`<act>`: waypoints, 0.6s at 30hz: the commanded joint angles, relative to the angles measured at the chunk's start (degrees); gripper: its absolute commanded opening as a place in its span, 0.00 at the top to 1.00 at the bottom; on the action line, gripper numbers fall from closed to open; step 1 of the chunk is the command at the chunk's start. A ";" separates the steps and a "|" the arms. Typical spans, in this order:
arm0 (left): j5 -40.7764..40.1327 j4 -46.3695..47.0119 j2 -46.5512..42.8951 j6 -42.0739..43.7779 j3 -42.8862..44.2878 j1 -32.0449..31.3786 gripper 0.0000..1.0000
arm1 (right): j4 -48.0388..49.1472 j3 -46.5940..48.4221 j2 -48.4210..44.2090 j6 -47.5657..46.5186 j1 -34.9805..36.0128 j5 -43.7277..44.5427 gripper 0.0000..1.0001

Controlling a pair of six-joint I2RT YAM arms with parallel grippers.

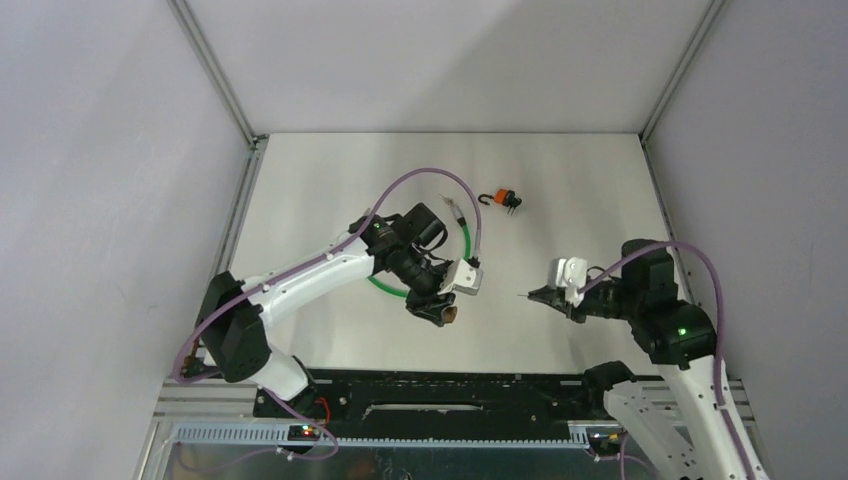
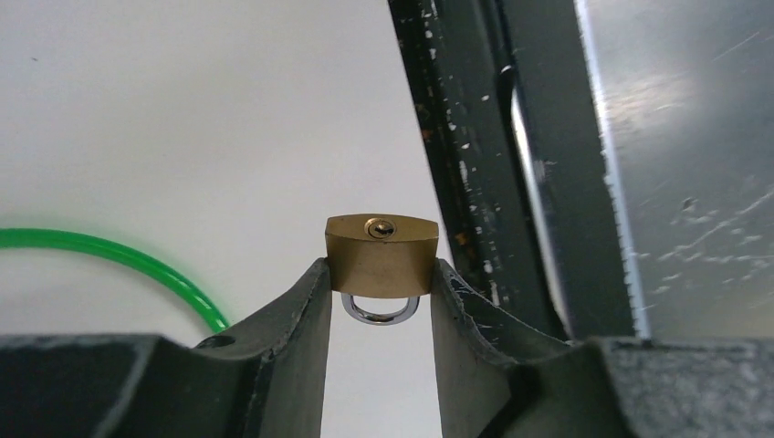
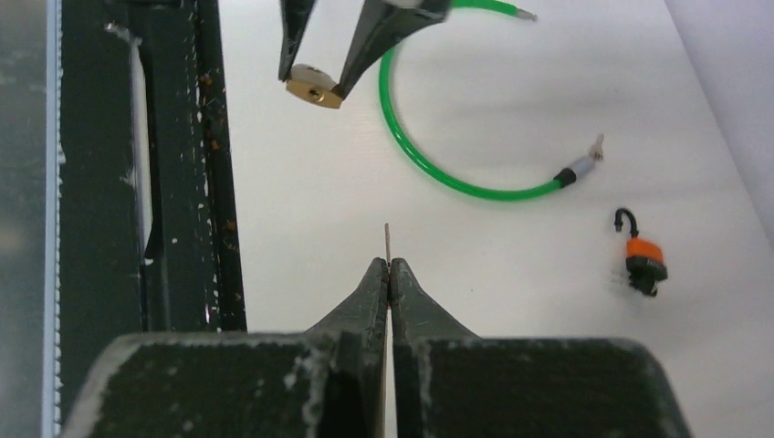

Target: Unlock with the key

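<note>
A small brass padlock (image 2: 381,255) is clamped between my left gripper's (image 2: 380,274) fingers, its keyhole (image 2: 380,228) facing away from the wrist and its steel shackle (image 2: 381,310) pointing back toward it. From above, the padlock (image 1: 450,312) hangs over the table's near middle. My right gripper (image 3: 389,265) is shut on the key (image 3: 388,242), whose thin blade sticks out past the fingertips, edge-on. In the right wrist view the padlock (image 3: 313,87) shows ahead and to the left of the blade, well apart. Seen from overhead, the key tip (image 1: 524,295) points left toward the lock.
A green cable loop (image 3: 438,169) lies on the table behind the left arm. An orange and black lock (image 1: 505,199) rests further back. The dark metal rail (image 1: 450,390) runs along the table's near edge.
</note>
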 commanded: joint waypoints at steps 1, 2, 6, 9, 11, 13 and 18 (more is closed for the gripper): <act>8.27 -2.14 -2.02 -7.22 4.00 2.07 1.00 | 2.79 2.02 0.17 -5.74 10.08 11.46 1.00; 8.63 -2.43 -1.55 -7.45 4.58 2.39 1.00 | 3.42 2.01 0.66 -6.66 12.32 12.29 1.00; 8.14 -7.44 2.36 -5.92 8.47 2.60 1.00 | 6.83 1.94 2.86 -9.12 22.35 17.87 1.00; 8.22 -11.45 5.46 -4.85 11.22 2.62 1.00 | 9.17 1.78 4.87 -11.53 29.10 23.00 1.00; 8.73 -13.03 6.85 -4.47 12.51 2.52 1.00 | 12.07 0.80 5.58 -12.57 32.60 25.05 1.00; 8.99 -13.63 7.40 -4.20 13.06 2.37 1.00 | 14.65 0.12 6.30 -13.07 35.85 26.04 1.00; 9.52 -13.35 7.40 -5.18 13.18 1.82 1.00 | 16.74 0.00 9.48 -14.13 43.57 29.72 1.00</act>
